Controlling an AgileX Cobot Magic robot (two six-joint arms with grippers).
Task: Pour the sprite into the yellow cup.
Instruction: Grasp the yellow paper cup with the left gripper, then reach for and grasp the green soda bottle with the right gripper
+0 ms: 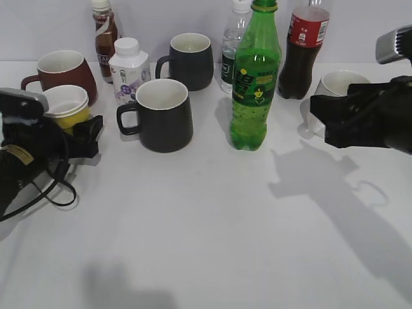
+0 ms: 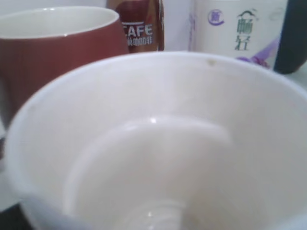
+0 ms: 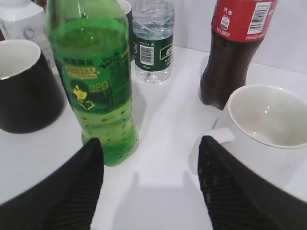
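- Right gripper (image 3: 148, 184): jaws spread wide, empty, just right of the sprite (image 1: 255, 77), which stands upright mid-table.
- Left gripper (image 1: 80, 138): wrapped about the yellow cup (image 1: 66, 106) at far left; actual grip cannot be told.
- Best closed squarely on the bottle's waist, clear of the white mug (image 3: 268, 129).

Sprite (image 1: 255, 77) stands mid-table (image 1: 212, 232), cola bottle (image 1: 302, 51) behind-right. Yellow cup (image 1: 67, 106) sits far left, just before the brown mug (image 1: 64, 74).

Open bench (image 1: 212, 219) lies in front of the sprite (image 1: 255, 77); behind it the water bottle (image 1: 233, 45) and cola bottle (image 1: 304, 51) crowd close, with a white mug (image 1: 335, 87) to its right
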